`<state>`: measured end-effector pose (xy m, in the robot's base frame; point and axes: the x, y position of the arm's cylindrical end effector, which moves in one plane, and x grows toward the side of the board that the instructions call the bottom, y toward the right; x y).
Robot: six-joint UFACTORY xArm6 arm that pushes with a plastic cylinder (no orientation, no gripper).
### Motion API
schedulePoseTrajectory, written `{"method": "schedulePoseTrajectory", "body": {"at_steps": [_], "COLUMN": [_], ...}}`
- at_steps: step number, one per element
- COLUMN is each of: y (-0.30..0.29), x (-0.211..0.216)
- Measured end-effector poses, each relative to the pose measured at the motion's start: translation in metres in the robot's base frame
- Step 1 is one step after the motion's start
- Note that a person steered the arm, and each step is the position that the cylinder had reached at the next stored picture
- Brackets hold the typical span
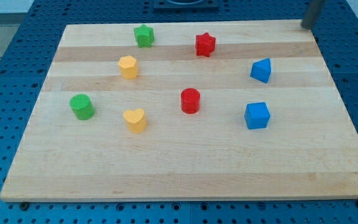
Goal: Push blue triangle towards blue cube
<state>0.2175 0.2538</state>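
The blue triangle (261, 70) lies on the wooden board (185, 168) at the view's right. The blue cube (257, 116) sits just below it, a short gap apart. My rod enters at the view's top right corner; its tip (306, 27) is at the board's top right edge, above and to the right of the blue triangle and well apart from it.
Other blocks on the board: a green star (144, 35), a red star (205, 44), a yellow hexagon (128, 66), a red cylinder (191, 100), a green cylinder (81, 106) and a yellow heart (135, 119). A blue perforated table surrounds the board.
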Motion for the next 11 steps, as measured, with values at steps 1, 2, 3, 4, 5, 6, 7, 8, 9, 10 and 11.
{"method": "schedulePoseTrajectory", "body": {"at_steps": [1, 2, 3, 4, 5, 6, 7, 8, 9, 10, 11], "y": [-0.042, -0.072, -0.082, -0.082, -0.085, -0.088, -0.088, -0.117, -0.129, -0.144, -0.160], "x": [0.062, 0.082, 0.112, 0.151, 0.154, 0.170, 0.182, 0.195, 0.194, 0.194, 0.194]}}
